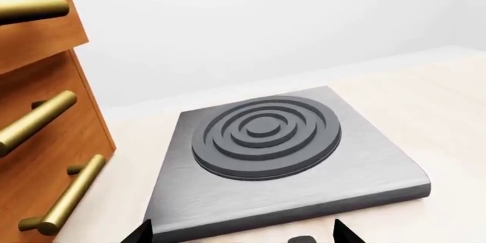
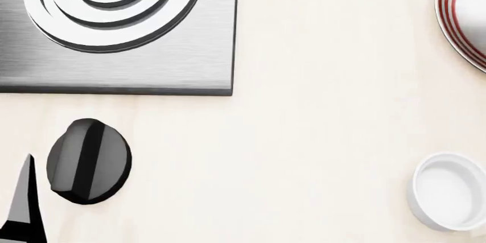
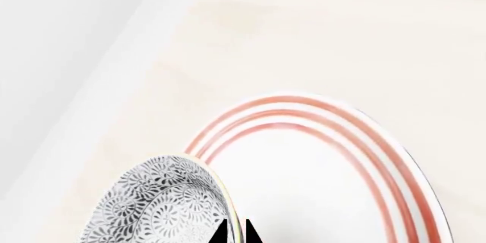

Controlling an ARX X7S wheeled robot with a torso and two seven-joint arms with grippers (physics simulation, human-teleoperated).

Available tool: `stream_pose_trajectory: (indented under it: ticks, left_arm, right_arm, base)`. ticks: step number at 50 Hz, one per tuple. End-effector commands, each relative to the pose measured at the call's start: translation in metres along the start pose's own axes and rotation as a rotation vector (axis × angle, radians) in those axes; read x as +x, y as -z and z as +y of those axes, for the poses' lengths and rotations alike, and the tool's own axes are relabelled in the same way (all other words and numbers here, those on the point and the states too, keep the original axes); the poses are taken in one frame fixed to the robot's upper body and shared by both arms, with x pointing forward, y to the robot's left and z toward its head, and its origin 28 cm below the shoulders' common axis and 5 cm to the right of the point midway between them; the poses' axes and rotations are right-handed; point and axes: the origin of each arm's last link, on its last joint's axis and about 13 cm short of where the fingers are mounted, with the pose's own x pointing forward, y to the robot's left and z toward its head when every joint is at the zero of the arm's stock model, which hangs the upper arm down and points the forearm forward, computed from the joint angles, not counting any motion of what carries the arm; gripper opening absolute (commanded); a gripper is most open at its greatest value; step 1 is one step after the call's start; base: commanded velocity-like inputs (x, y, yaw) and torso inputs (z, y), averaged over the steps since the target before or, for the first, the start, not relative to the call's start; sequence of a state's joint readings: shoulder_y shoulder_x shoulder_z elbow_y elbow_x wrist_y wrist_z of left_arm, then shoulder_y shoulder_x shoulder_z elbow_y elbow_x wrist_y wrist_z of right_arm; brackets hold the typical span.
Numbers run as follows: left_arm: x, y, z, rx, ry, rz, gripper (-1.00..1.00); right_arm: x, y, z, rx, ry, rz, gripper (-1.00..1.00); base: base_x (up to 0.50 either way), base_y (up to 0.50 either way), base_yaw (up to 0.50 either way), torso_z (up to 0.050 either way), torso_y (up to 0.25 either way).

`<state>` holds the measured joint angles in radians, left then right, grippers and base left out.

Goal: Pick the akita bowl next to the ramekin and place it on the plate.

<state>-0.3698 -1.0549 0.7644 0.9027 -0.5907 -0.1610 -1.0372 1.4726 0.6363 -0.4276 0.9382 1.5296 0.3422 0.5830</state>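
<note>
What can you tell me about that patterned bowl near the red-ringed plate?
The akita bowl shows only in the right wrist view. It is small, round and deep, glossy like glazed ceramic, white with a dense dark-grey flower pattern inside. The right gripper pinches its rim, fingertips closed on either side of the thin edge. The bowl hangs tilted over the near edge of the plate; whether it touches the plate cannot be told. Its foot is hidden.

Grey burner plate (image 1: 285,157) lies flat on pale tabletop (image 2: 326,129); black knob (image 2: 89,161) near it; wooden drawer unit (image 1: 38,140), brass handles (image 1: 34,119), alongside.
</note>
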Motion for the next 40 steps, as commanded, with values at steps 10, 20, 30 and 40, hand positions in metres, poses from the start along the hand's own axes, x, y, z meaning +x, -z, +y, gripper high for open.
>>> stream_pose_trajectory:
  ticks: [10, 20, 30, 40]
  left_arm:
    - [0.0, 0.002, 0.001, 0.001, -0.003, 0.004, 1.0]
    - [-0.001, 0.003, 0.001, -0.001, -0.006, 0.005, 1.0]
    - [-0.001, 0.003, 0.001, -0.001, -0.005, 0.006, 1.0]
    - [-0.001, 0.003, 0.001, -0.001, -0.007, 0.005, 1.0]
  right_arm:
    - [0.005, 0.003, -0.002, -0.004, 0.014, -0.014, -1.0]
    - [0.007, 0.006, -0.005, -0.01, 0.027, -0.014, -1.0]
    - [0.008, 0.008, -0.009, -0.017, 0.039, -0.015, -1.0]
    - [0.011, 0.01, -0.012, -0.018, 0.051, -0.014, -1.0]
  base:
    - [0.0, 0.0, 0.0, 0.0, 0.001]
    - [0.0, 0.0, 0.0, 0.0, 0.0]
    - [0.0, 0.0, 0.0, 0.001, 0.001]
    - [0.0, 0.0, 0.0, 0.0, 0.0]
